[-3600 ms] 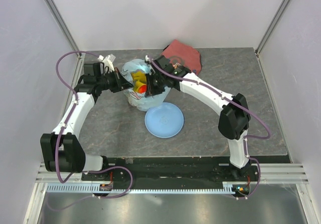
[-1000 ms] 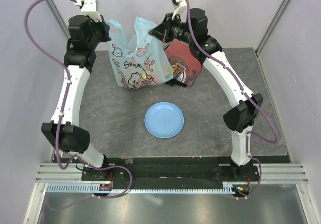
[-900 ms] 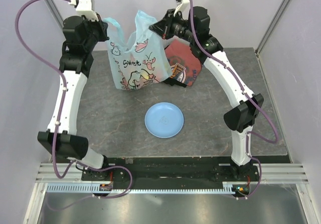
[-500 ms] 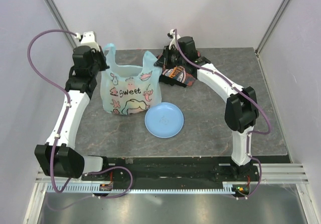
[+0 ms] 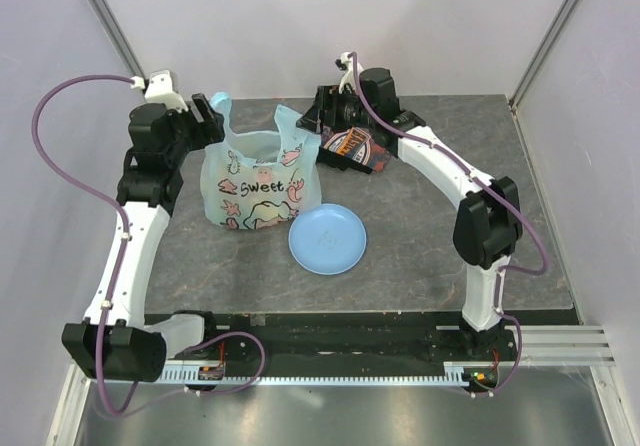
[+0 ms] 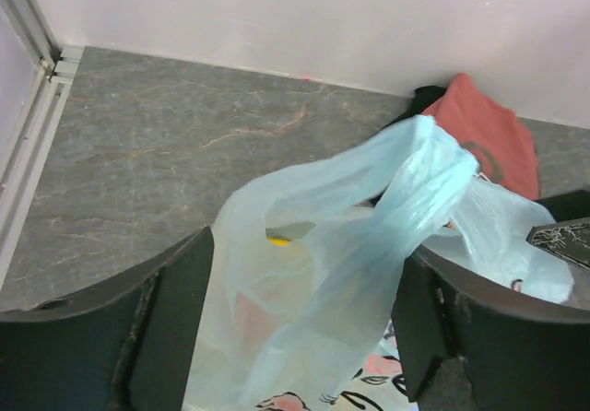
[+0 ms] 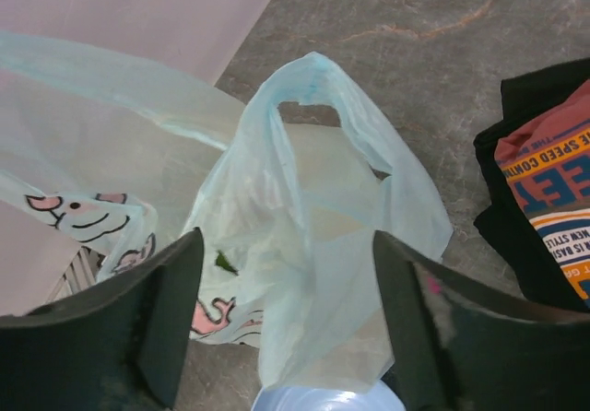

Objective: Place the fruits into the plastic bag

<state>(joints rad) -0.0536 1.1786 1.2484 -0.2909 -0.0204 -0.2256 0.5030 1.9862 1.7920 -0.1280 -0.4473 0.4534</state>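
The light-blue plastic bag (image 5: 262, 184), printed with "Sweet" and pink shapes, stands on the table with its mouth up. The fruits are almost all hidden inside it. A yellow bit (image 6: 279, 240) shows through the mouth in the left wrist view, and a green bit (image 7: 226, 262) shows through the film in the right wrist view. My left gripper (image 5: 207, 116) is open at the bag's left handle (image 6: 419, 171), which rises loosely between the wide jaws. My right gripper (image 5: 318, 118) is open at the right handle (image 7: 313, 153), which is not pinched.
A round light-blue plate (image 5: 327, 238) lies just in front of the bag, and its rim (image 7: 318, 398) shows in the right wrist view. The folded dark-red printed cloth (image 5: 352, 148) lies behind and right of the bag, under the right arm. White walls stand close behind.
The bag, held high by both handles a second ago, has come down onto the table. Both grippers have opened and let go of the handles.
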